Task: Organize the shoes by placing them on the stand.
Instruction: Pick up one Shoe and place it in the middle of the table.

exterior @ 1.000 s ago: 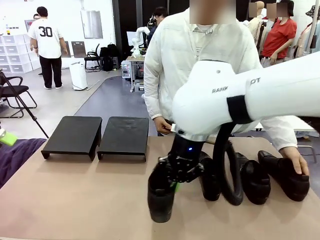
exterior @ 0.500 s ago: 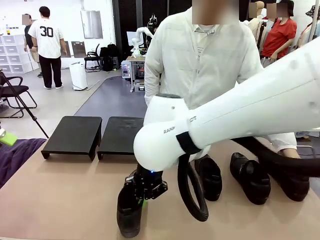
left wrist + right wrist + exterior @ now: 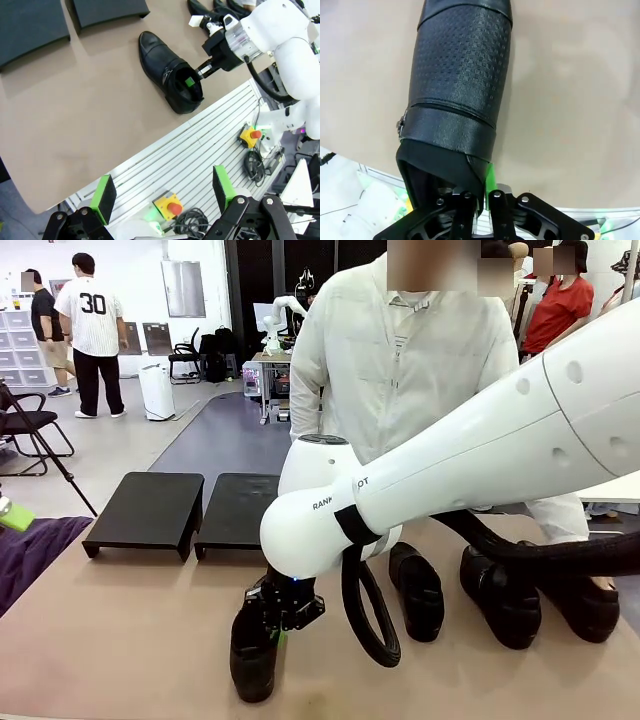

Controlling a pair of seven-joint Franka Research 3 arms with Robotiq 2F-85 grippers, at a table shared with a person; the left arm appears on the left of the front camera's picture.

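Right tool point(image 3: 277, 630) is clamped on the collar rim of one shoe point(image 3: 252, 665) at the near edge of the worktop point(image 3: 120, 640), toe aimed away from the robot toward the stand point(image 3: 150, 505), which sits further back and a bit left. Left tool point(image 3: 162, 192) is spread wide with nothing in it, hanging off past that edge, so the right one's way closer imo.

White right arm point(image 3: 470, 460): black band point(image 3: 350, 525), looping cable point(image 3: 368, 615), green-padded claw point(image 3: 278, 630).
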